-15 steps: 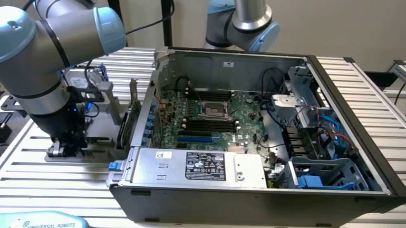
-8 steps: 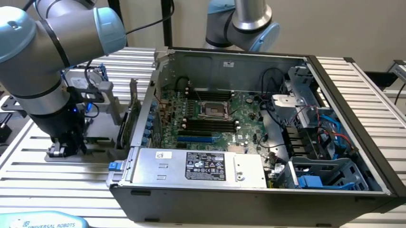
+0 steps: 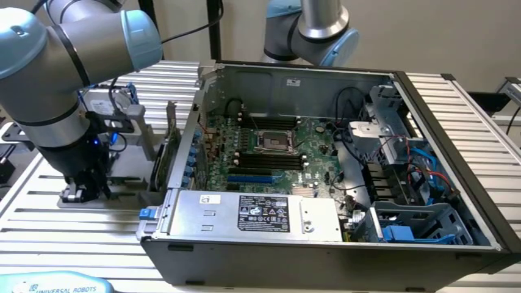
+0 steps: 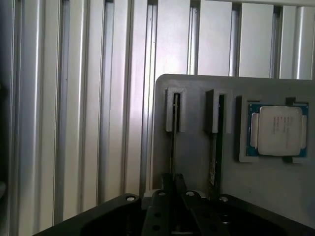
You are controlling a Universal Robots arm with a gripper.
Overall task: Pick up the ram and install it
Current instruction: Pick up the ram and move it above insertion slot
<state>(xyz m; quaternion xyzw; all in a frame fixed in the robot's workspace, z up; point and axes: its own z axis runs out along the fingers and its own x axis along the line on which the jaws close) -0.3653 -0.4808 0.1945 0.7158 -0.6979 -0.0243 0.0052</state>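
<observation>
Step in hand: I judge this to be the pick-up, with the grasp being made at the holder and nothing lifted yet.
End effector (image 4: 173,183): its fingers are clenched on the thin top edge of the ram, as far as my wrist view lets me judge. In the exterior view I see it lowered at the exterior view's left, well apart from the case.
Ram (image 4: 173,132): it stands on edge in one narrow slot of the holder and is seated, not raised.
Holder (image 4: 192,162): a grey block lying flat on the bench (image 4: 74,123), beside the outer wall of the case.
Second stick (image 4: 215,147): it stands on edge in the neighbouring slot, just beside the one I hold and untouched.
Processor (image 4: 278,129): it sits in a square recess of the holder, beyond the second stick.
Case (image 3: 326,256): it lies open on the bench, board facing up.
Memory slots (image 3: 265,160): long black rows near the middle of the board, and they look vacant to me.
Next move calls for: I judge a straight pull along the slot guides, without tilt, so the board neither binds nor brushes its neighbour.
</observation>
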